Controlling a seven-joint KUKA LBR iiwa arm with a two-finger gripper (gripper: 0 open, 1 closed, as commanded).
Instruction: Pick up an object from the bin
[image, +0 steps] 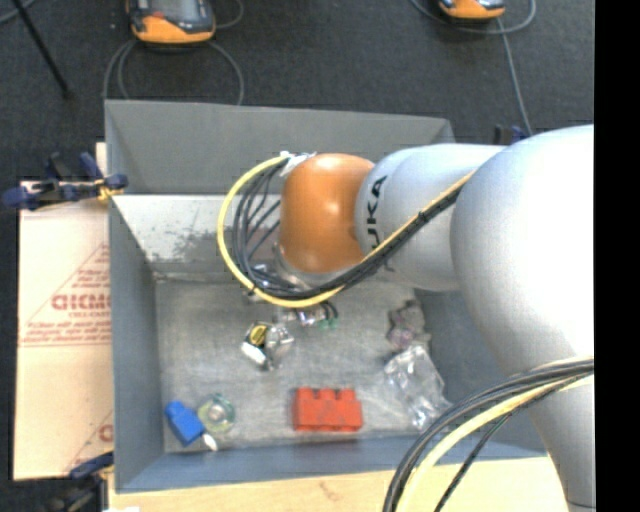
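Note:
My gripper (297, 317) pokes out below the orange wrist cover, low over the middle of the bin floor. Right at its lower left lies a small silver, yellow and black object (261, 344), touching or nearly touching the gripper. A red toy brick (326, 410) lies flat nearer the front wall, below the gripper. A small green bit (326, 318) shows at the gripper's right side; whether it is a loose thing cannot be told.
A blue block (183, 422) and a clear round piece (216, 413) sit in the front left corner. A crumpled clear plastic bag (412, 385) and a greyish-pink lump (405, 320) lie to the right. The arm covers the bin's back right.

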